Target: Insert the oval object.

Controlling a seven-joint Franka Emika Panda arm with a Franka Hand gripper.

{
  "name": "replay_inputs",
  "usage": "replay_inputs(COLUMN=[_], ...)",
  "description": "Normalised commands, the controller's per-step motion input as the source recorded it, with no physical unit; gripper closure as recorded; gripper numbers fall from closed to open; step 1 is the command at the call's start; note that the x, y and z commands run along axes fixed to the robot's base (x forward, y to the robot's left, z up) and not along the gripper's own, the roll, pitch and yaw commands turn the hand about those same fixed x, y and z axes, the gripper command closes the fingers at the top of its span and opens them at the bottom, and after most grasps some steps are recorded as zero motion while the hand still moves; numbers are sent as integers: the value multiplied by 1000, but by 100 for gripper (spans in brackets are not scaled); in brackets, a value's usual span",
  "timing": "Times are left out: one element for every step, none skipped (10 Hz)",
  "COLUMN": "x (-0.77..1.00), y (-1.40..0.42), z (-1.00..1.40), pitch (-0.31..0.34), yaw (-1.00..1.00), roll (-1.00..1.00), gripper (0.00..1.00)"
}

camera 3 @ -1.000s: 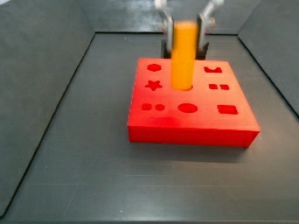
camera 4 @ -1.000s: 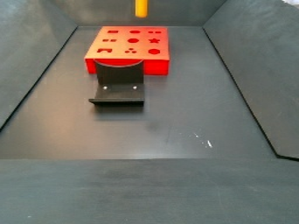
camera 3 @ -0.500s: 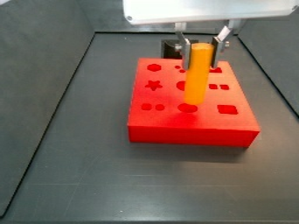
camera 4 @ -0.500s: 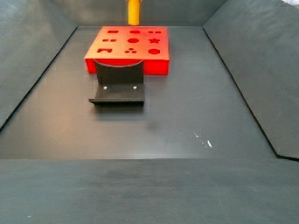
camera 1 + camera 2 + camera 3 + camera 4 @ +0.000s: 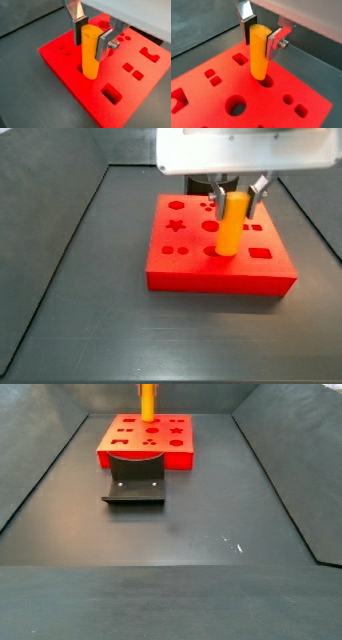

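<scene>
We see the oval object (image 5: 89,52), an orange-yellow peg, standing upright with its lower tip at the oval hole of the red block (image 5: 73,70). The gripper (image 5: 91,31) sits above the block, its fingers (image 5: 105,42) clamped on the peg's upper sides. The block rests on a dark tabletop (image 5: 187,534) between grey walls, near the fixture (image 5: 135,481).

Side view: close, looking down on red block (image 5: 221,253) | side view: far, high, block (image 5: 147,441) beyond fixture (image 5: 135,482) | both wrist views: close above gripper (image 5: 92,38) (holding oval object (image 5: 258,52)) | shared: block.
</scene>
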Motion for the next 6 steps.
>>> replay_inputs(x=[-366,-426,-517,-209,0,386], y=[14,0,0,0,0,0], z=[0,46,17,0,-86,-214], pitch=[60,0,-90,-103,-54,0], yaw=[-91,0,0,0,77,143], roll=[19,-19,-63,-54,-20,-50], gripper=[100,100,100,100,100,100])
